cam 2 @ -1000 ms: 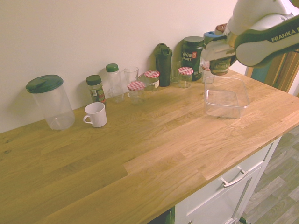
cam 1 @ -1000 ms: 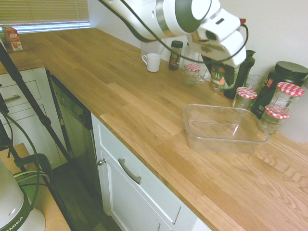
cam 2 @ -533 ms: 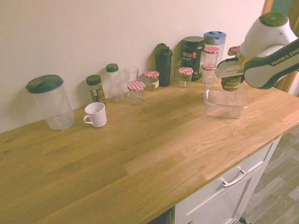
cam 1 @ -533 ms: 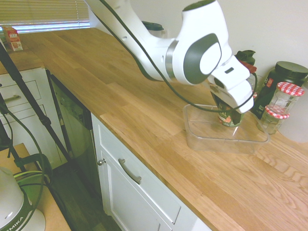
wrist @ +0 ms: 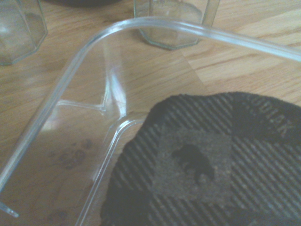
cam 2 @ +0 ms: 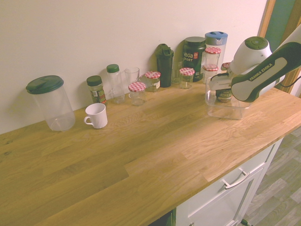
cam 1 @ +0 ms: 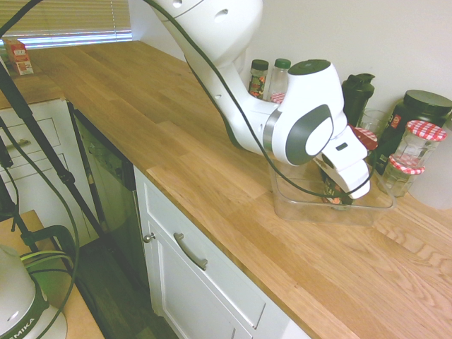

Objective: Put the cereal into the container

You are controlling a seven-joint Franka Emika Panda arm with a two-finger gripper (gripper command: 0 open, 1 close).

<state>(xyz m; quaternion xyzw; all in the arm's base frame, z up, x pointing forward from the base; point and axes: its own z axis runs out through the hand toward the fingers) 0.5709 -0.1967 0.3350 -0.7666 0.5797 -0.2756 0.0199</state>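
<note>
Container (cam 2: 225,112): one, clear plastic, rectangular, rounded corners, rimmed; open side up on the wooden bench (cam 2: 141,155).

Cereal (cam 2: 225,95): one tub, dark label with pale lettering; inside the container's walls, held by the claw (cam 2: 220,84). Its dark plaid lid, bearing an animal figure and the word KODIAK, shows within the rim in the wrist view. Whether its base touches the container's floor cannot be told.

Claw: closed on the cereal, reaching down into the container.

Stacked jars (cam 1: 401,176): two, glass, red-and-white checkered lids; just beside the container.

Pitcher (cam 2: 217,40): one, blue lid; behind the container, towards the wall.

Black tub (cam 2: 194,56): one, marked Vega Sport; near the container, wall side.

Single jar (cam 2: 186,79): one, checkered lid; near the container.

Shaker (cam 2: 164,66): one, dark; farther from the container than the black tub.

Pair of jars (cam 2: 137,95): checkered lids; well apart from the container.

White mug (cam 2: 96,116): one, upright; well apart from the container.

Tall canister (cam 2: 54,106): one, clear, dark green lid; farthest from the container along the wall.
</note>
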